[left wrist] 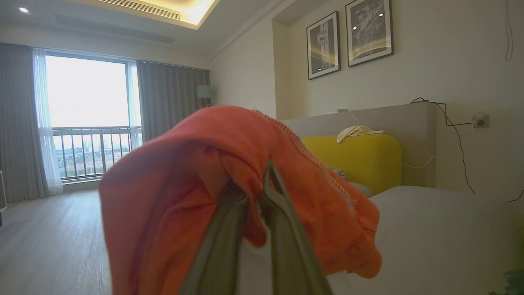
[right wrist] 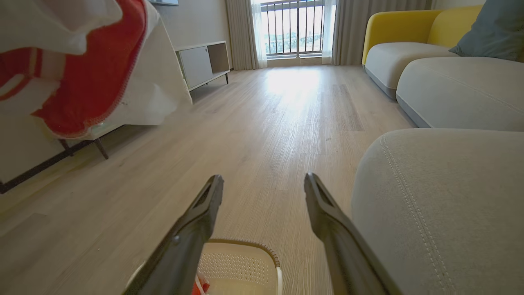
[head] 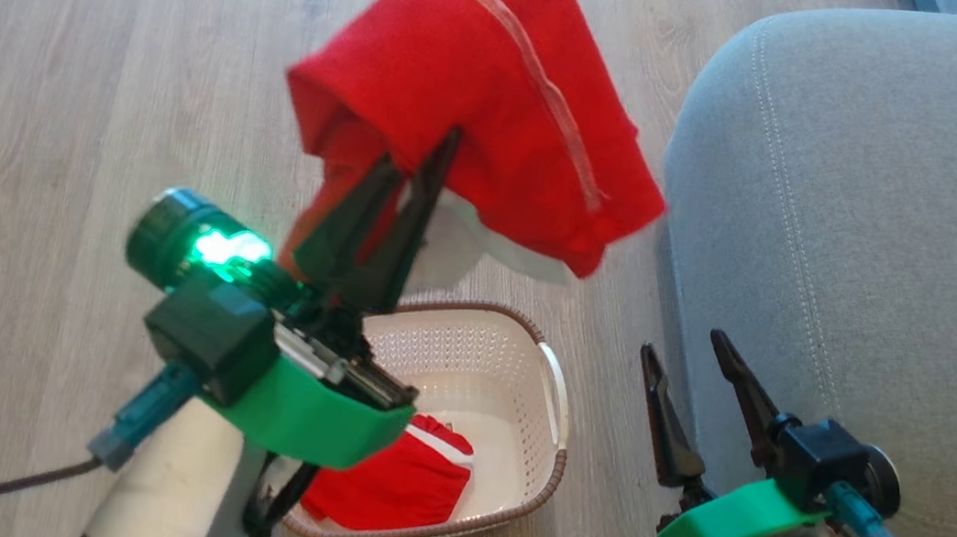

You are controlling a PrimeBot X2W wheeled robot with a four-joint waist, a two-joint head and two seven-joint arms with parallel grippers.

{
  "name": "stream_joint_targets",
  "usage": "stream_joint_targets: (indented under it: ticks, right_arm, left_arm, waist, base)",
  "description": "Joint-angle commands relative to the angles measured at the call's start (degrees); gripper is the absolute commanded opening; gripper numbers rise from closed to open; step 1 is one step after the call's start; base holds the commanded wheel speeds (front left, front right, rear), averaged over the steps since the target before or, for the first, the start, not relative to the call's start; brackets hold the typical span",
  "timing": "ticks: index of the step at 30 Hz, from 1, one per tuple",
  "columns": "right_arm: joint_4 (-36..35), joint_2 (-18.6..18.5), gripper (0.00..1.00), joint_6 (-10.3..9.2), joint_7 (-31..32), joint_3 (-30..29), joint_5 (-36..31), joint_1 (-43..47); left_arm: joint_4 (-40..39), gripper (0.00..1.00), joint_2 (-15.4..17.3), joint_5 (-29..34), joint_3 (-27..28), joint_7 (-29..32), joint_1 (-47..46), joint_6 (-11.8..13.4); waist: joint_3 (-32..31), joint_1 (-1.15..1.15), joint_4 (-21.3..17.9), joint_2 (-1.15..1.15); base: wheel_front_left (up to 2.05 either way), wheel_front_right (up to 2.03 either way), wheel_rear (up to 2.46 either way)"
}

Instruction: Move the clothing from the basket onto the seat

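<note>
Two red garments rn: the held garment hangs bunched off the left jaws, which are pinched shut on a fold of it. It's up in the air above the basket and beside the seat, not over the cushion yet afaict. The second garment lies inside the basket at its near end. Right jaws are wide open w/ nothing in them, low between basket and seat. Imo the step in hand is the handover to the right jaws. To do it well: swing the left arm rightward so that a dangling part comes between the open right jaws. Get the fabric well in between them, not just the edge, and close them before the left jaws release, so it can't drop onto the wood floor. The seat sits kinda near that path btw, mind it
</note>
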Motion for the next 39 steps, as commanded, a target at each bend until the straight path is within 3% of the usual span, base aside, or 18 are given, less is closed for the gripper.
stream_joint_targets:
  ticks: [1, 16, 29, 39]
  right_arm:
    - [-2.3, -0.6, 1.0, -0.01, -0.3, 1.6, -0.4, -0.6]
    - [-4.9, -1.4, 1.0, -0.01, -0.3, 1.8, 0.2, -0.6]
    - [-16.9, -7.3, 1.0, -0.01, -0.3, 11.8, 1.4, -1.7]
    - [-18.8, -7.8, 1.0, -0.01, -0.3, 12.1, -3.0, -2.6]
  left_arm:
    - [-1.9, 0.0, 0.5, -0.4, 1.0, -0.3, -1.6, -0.3]
    - [-1.5, 0.0, 0.5, 0.1, -1.0, -0.3, -1.2, -0.9]
    - [2.5, 0.0, 0.5, 1.8, -0.3, -0.3, -1.9, -0.4]
    - [6.0, 0.0, 0.5, 4.5, -2.7, -0.3, -2.1, -1.3]
  waist:
    - [0.0, 0.0, 0.1, 0.0]
    - [0.4, 0.0, 0.9, 0.0]
    - [1.5, 0.0, 0.3, 0.0]
    - [1.5, 0.0, 0.5, 0.0]
  base:
    - [0.0, 0.0, 0.0]
    - [0.0, 0.0, 0.0]
    - [0.0, 0.0, 0.0]
    - [0.0, 0.0, 0.0]
